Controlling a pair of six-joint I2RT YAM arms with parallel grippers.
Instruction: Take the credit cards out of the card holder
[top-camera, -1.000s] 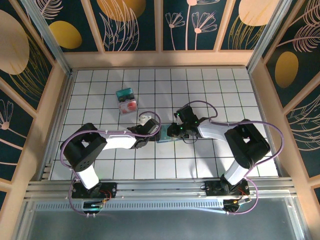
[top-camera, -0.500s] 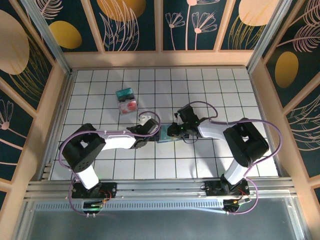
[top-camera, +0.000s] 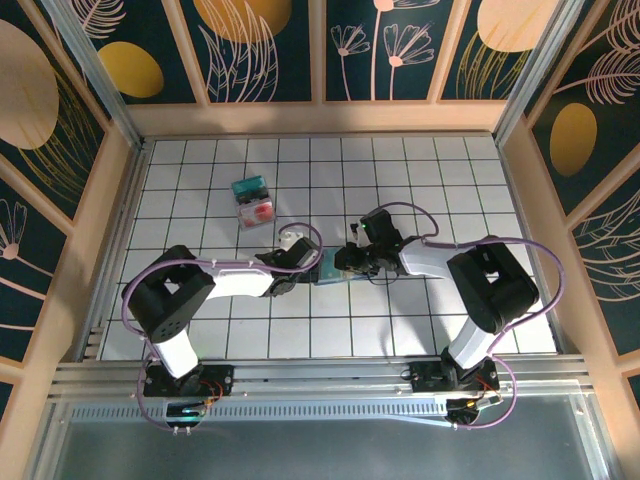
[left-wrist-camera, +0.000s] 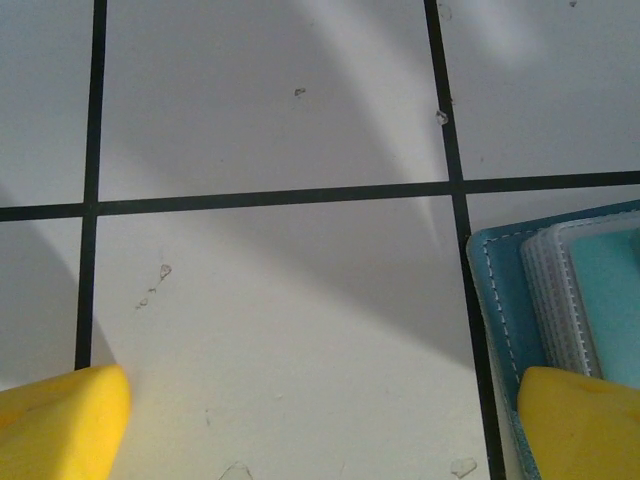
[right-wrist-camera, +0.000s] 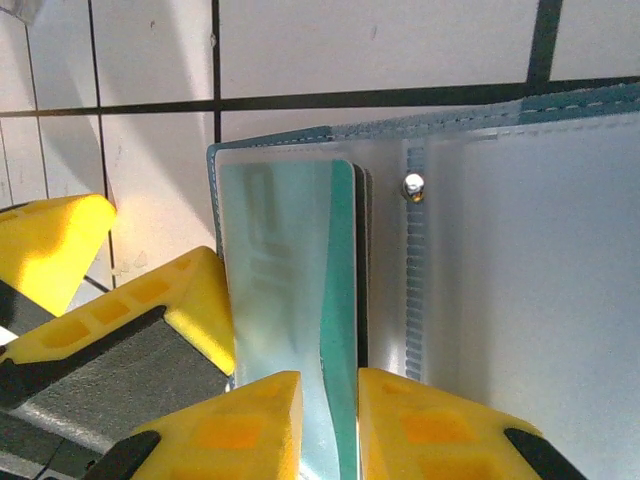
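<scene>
Top external view: small slate-blue soft bifold card holder (top-camera: 327, 270) lies on the white tiled counter (top-camera: 420, 180) near its centre, between the two arms, with the left claw (top-camera: 310, 263) at its left side and the right claw (top-camera: 346, 258) at its right. Well apart, toward the far left, sits a clear plastic case with red-pink contents beside a teal-and-black box. Right wrist view: right claw (right-wrist-camera: 330, 395) drawn in to a slim gap, its yellow fingertips (right-wrist-camera: 235, 420) parted over a thin teal plastic credit card (right-wrist-camera: 285, 270) at the left end of the card holder (right-wrist-camera: 540, 280). A dark edge runs just behind the card (second card or shadow, cannot tell). The holder lies open, showing frosted clear sleeves and a small metal stud (right-wrist-camera: 412, 185) near the card. The left claw's yellow fingers (right-wrist-camera: 185, 295) sit just beside the holder's left edge. Left wrist view: left claw (left-wrist-camera: 320, 425) spread wide, bare tile between its tips, one fingertip (left-wrist-camera: 60, 420) over plain tile, the other fingertip (left-wrist-camera: 580, 420) over the stitched corner of the card holder (left-wrist-camera: 500, 300). Whether it touches cannot be told.
</scene>
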